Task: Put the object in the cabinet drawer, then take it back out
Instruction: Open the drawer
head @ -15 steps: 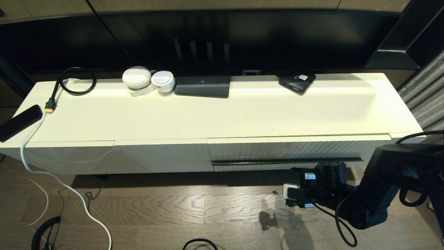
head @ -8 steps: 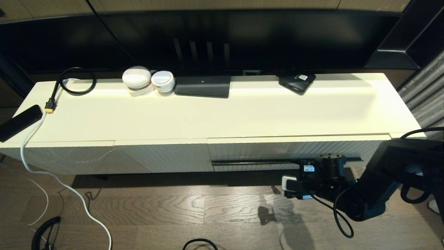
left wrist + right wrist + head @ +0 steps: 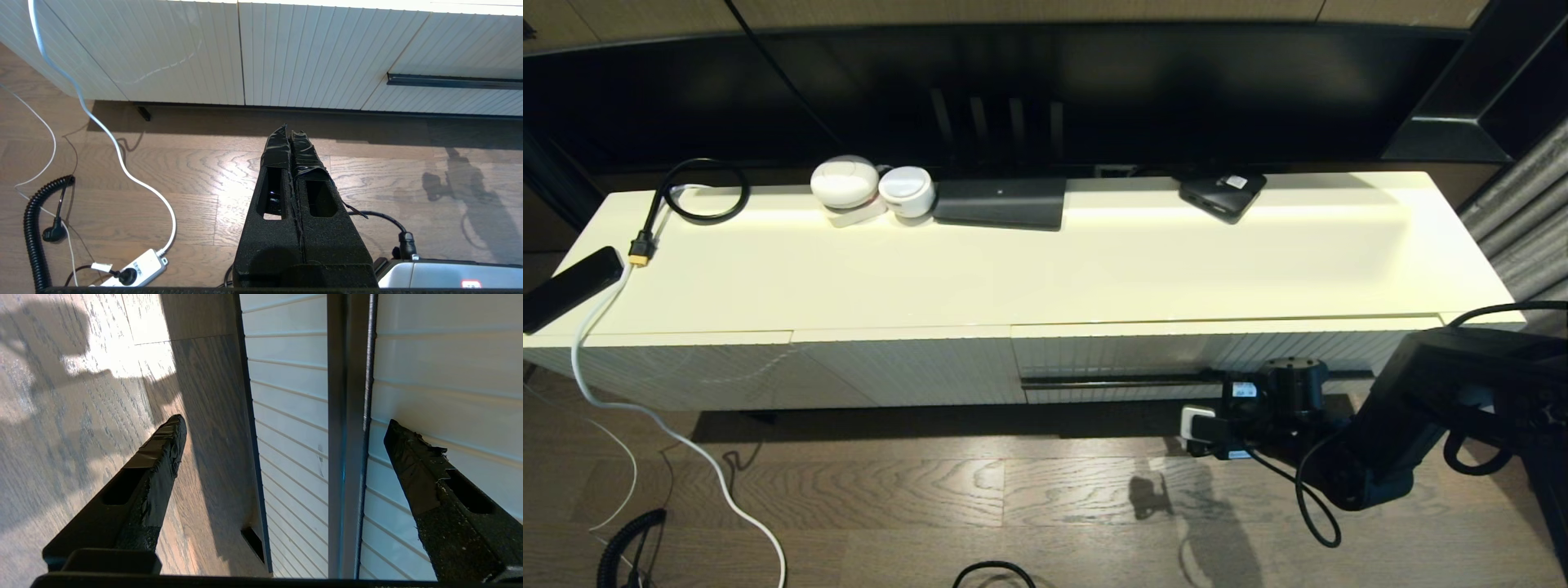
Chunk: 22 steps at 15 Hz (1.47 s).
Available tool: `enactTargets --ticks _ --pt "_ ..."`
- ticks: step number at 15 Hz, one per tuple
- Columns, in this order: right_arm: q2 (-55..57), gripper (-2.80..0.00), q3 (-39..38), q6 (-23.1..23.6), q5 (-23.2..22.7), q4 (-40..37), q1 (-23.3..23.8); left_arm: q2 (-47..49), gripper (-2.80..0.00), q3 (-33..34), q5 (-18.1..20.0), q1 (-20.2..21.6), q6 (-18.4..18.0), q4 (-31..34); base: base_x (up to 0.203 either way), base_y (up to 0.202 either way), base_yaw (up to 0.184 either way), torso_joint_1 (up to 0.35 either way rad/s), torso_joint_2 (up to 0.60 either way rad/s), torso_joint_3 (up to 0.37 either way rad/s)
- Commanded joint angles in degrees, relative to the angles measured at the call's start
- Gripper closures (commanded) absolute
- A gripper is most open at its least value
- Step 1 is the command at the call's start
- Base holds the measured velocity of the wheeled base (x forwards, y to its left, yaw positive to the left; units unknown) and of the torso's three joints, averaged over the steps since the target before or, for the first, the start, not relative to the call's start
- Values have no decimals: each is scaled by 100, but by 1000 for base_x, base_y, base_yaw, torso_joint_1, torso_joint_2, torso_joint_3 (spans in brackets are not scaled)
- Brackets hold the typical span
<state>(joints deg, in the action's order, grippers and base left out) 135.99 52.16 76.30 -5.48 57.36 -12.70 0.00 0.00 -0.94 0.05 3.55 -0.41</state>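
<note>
Reaching low at the cabinet front, the right gripper [image 3: 282,437] is spread wide and empty, its fingers on either side of the black handle [image 3: 347,457] of the closed drawer [image 3: 1225,353]. Best to centre on the strip, close firmly, then pull straight out. The left gripper [image 3: 291,134] hangs closed over the floor, idle.

The cream worktop [image 3: 1045,269] carries, along its back edge, a looped black cable [image 3: 698,192], two white round devices [image 3: 870,189], a flat black box [image 3: 1001,202] and a small black box [image 3: 1223,194], with a black remote [image 3: 568,287] at its left end.
</note>
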Motion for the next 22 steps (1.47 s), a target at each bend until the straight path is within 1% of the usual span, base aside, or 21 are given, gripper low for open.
enactTargets --ticks 1,10,19,22 --pt "119 -280 57 43 -6 29 13 0 0 0 -3 -5 6 -2 0 0 0 0 0 0" --pt "165 -280 -147 41 12 21 13 0 0 9 -3 -4 6 -2 0 0 0 0 0 0" --pt "56 -280 -611 34 14 30 1 0 0 4 -3 -1 6 -2 0 0 0 0 0 0" --pt "-46 -280 -871 32 37 41 -51 0 0 8 -3 -5 6 -2 0 0 0 0 0 0"
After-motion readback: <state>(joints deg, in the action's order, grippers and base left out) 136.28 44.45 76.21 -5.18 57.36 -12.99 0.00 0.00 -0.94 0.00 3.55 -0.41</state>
